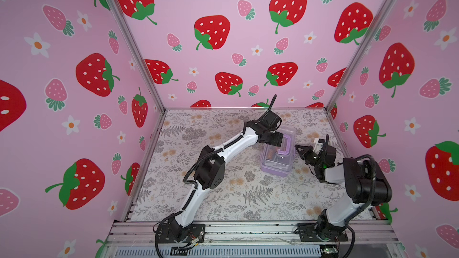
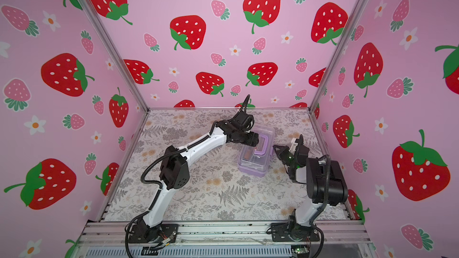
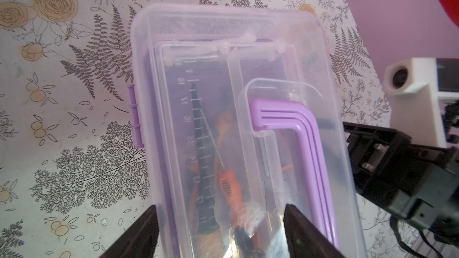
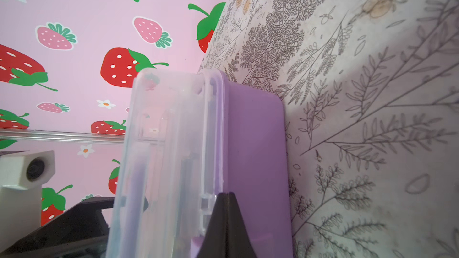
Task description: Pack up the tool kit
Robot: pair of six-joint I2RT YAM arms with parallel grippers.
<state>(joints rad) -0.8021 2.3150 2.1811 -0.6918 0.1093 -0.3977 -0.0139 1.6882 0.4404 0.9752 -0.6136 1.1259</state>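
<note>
- One floral worktop (image 1: 223, 202), whole only in both top views.
- One tool kit (image 1: 274, 167), toward the worktop's right rear; lilac side wall plain only in the right wrist view.
- One clear lid (image 3: 198, 28), down on the box.
- Two pincers: left pincer (image 3: 219, 207) released, spread wide over the lid; right pincer (image 4: 224, 209) clenched on nothing, tip at the lid seam.
- One lilac handle (image 3: 308, 145), flat in its recess.
- Through the lid, left wrist view only: one orange-handled screwdriver (image 3: 228, 184), one dark pliers nose (image 3: 198, 145); rest blurred.

White links (image 1: 192, 202), black joints (image 1: 211, 170), ribbed black cables (image 1: 185, 177)
</note>
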